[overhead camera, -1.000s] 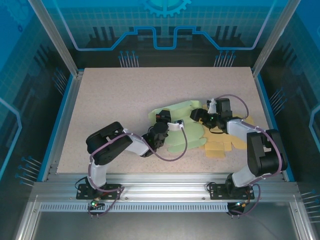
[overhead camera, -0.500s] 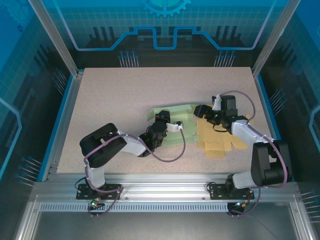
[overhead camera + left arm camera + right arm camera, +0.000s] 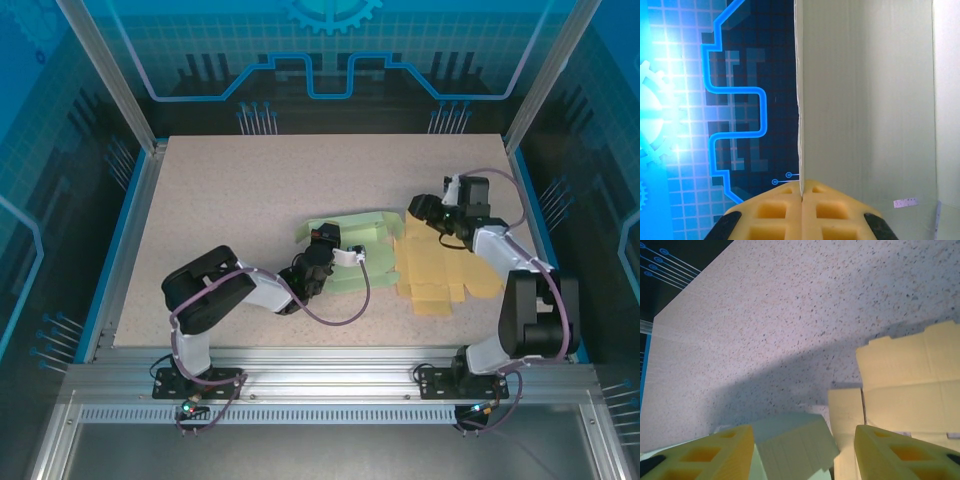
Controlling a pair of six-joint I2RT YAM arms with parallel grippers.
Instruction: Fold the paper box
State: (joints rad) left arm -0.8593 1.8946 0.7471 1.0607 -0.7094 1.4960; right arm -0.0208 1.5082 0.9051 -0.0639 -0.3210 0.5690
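Left wrist: box wall pinched, right side free

Left gripper [image 3: 801, 196] is clamped on the green box [image 3: 350, 245] wall edge; the box sits just left of the yellow sheet [image 3: 435, 275]. Right gripper [image 3: 802, 440] hangs part-open over the sheet's far-left corner, holding nothing. My call: hold the pinch firm and press the end flap along its crease (no yanking). Box unformed, nothing inside.

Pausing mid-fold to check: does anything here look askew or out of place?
The green box blank stands partly raised off the table, one panel pinched in the left gripper. The yellow blank lies flat beside it, near the open right gripper. No tears visible.
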